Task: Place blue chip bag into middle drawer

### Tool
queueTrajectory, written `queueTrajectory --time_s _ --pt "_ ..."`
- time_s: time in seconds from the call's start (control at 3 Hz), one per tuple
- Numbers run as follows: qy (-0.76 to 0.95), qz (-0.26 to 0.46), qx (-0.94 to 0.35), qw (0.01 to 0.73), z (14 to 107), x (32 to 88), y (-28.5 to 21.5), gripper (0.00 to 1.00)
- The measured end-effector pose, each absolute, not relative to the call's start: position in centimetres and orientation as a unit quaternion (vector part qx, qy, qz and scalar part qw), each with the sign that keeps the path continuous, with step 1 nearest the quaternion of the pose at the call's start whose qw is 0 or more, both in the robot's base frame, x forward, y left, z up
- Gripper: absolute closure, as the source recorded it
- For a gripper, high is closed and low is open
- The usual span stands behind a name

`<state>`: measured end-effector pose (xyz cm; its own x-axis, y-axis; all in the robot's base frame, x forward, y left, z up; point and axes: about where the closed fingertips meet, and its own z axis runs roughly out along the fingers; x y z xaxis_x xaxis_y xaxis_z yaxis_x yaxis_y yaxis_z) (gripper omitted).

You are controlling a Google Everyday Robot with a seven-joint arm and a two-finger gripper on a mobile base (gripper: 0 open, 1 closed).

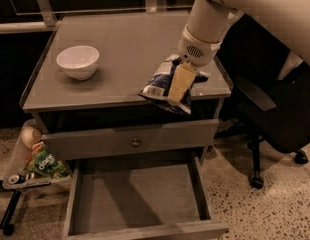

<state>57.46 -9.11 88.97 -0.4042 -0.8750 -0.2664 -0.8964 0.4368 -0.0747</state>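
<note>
My gripper (178,86) is shut on the blue chip bag (161,81), a crinkled dark blue bag with white print. It holds the bag in the air over the front right edge of the cabinet top. One pale yellow finger (179,83) lies across the bag's front. The middle drawer (137,198) stands pulled out below, a shallow grey box with a bare floor. The bag hangs above and slightly to the right of the drawer's middle.
A white bowl (78,61) sits on the grey cabinet top (120,39) at the left. A shut drawer front with a round knob (135,143) lies above the open drawer. A green snack packet (45,165) lies at lower left. A black office chair (275,119) stands at the right.
</note>
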Motion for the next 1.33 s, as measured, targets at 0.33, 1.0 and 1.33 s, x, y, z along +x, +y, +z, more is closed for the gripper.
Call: queueTrajectory --time_s 0.33,1.0,1.33 --pt "0.842 0.055 -0.52 0.128 87.8 55.7 -9.1 1.0" --pt "0.878 0.16 -0.442 0.09 77.2 48.3 -7.4 1.0" --pt "0.88 0.161 -0.44 0.075 75.5 47.0 -7.6 1.0"
